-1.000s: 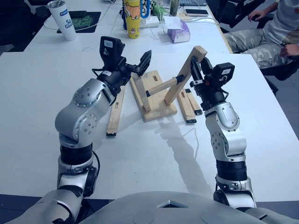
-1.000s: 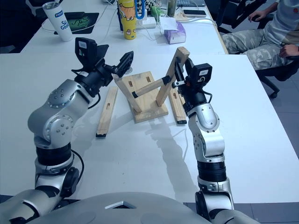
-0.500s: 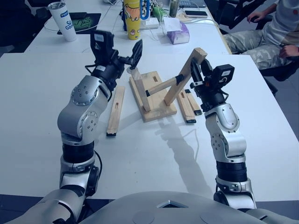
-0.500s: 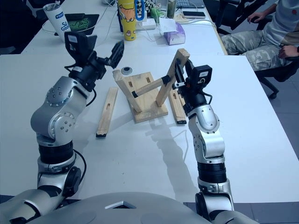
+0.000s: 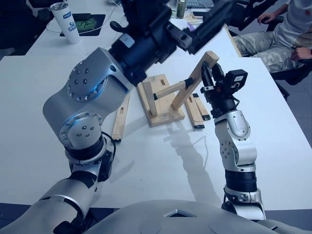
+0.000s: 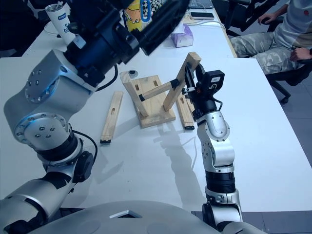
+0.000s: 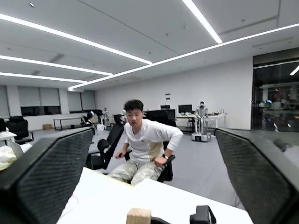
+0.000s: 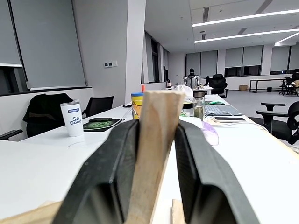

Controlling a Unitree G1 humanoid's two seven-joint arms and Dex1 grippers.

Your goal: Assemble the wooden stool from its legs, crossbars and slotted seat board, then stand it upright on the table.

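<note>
**A:** where's the stool at?

**B:** Half built on the white table. The slotted seat board lies flat mid-table. An upright leg stands at the board's left edge. A crossbar runs from it to a tilted leg leaning over the board's right side.

**A:** grippers?

**B:** The right gripper is clamped on the top end of the tilted leg, one finger each side. The left gripper is up high over the middle of the table, fingers spread wide, nothing between them.

**A:** loose parts?

**B:** One long wooden piece lies flat left of the board, slot visible. Two shorter wooden pieces lie side by side just right of the board, below the right gripper. Can't tell legs from crossbars there. There's also a small round object near the board's far left corner.
</note>
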